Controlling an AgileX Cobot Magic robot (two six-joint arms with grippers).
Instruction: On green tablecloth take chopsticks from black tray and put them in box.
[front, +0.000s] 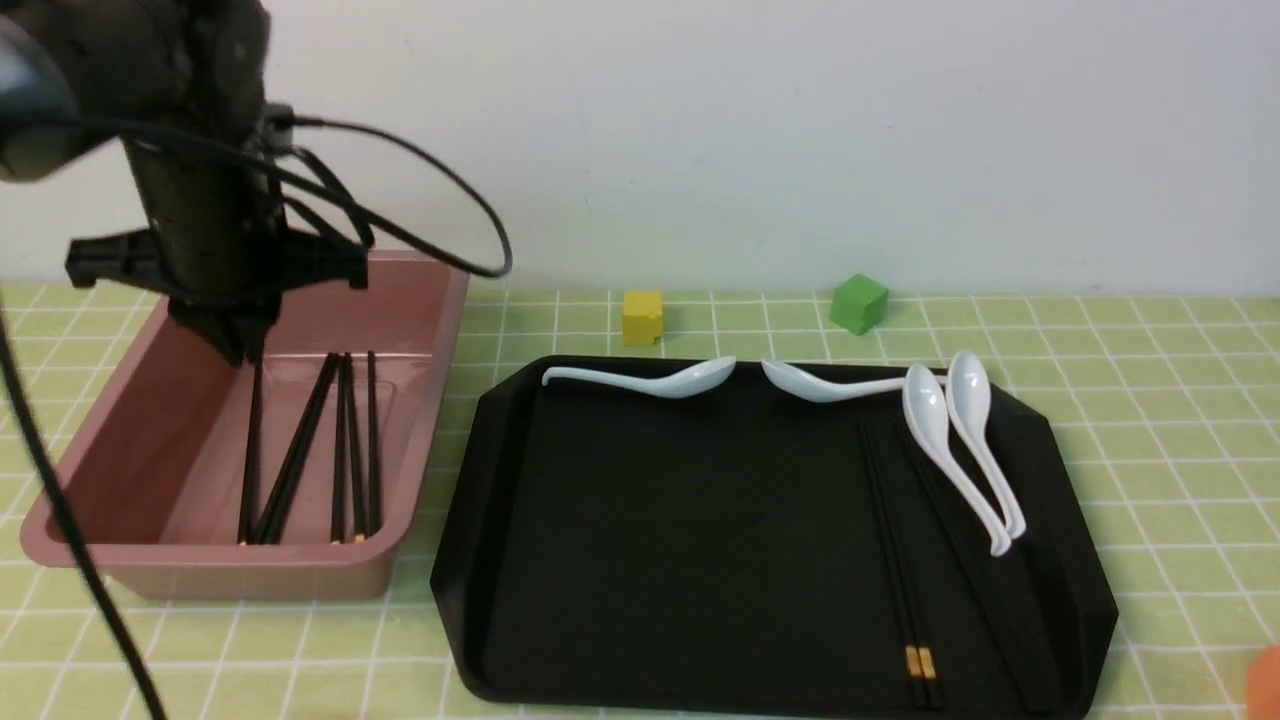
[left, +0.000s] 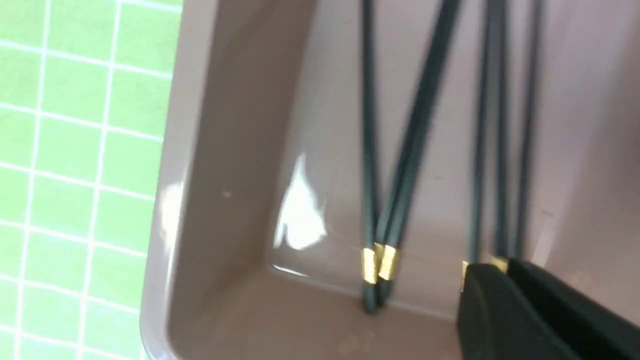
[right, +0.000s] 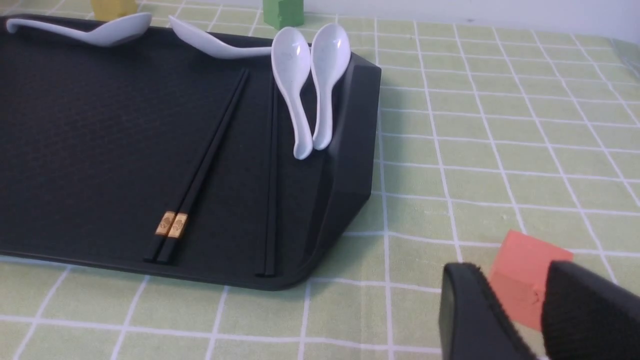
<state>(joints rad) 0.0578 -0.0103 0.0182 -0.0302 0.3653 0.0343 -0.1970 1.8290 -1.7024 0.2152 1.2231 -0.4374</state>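
On the green tablecloth (front: 1150, 400) the pink box (front: 440, 330) holds several black chopsticks (front: 345, 450) lying lengthwise, gold bands toward its near wall. My left gripper (front: 240, 345) hangs above the box over their near ends. In the left wrist view its fingers (left: 480, 310) are pressed together with nothing between them, above the chopsticks (left: 370, 150). The black tray (front: 700, 520) holds one gold-banded pair (front: 900, 560) and a further black stick (right: 271, 175) near its right rim. My right gripper (right: 512, 272) is open, low over the cloth, off the tray's near right corner.
Several white spoons (front: 960, 430) lie along the tray's far and right rims. A yellow cube (front: 642, 317) and a green cube (front: 858, 303) stand behind the tray. An orange cube (right: 520, 270) sits on the cloth just beyond my right fingers.
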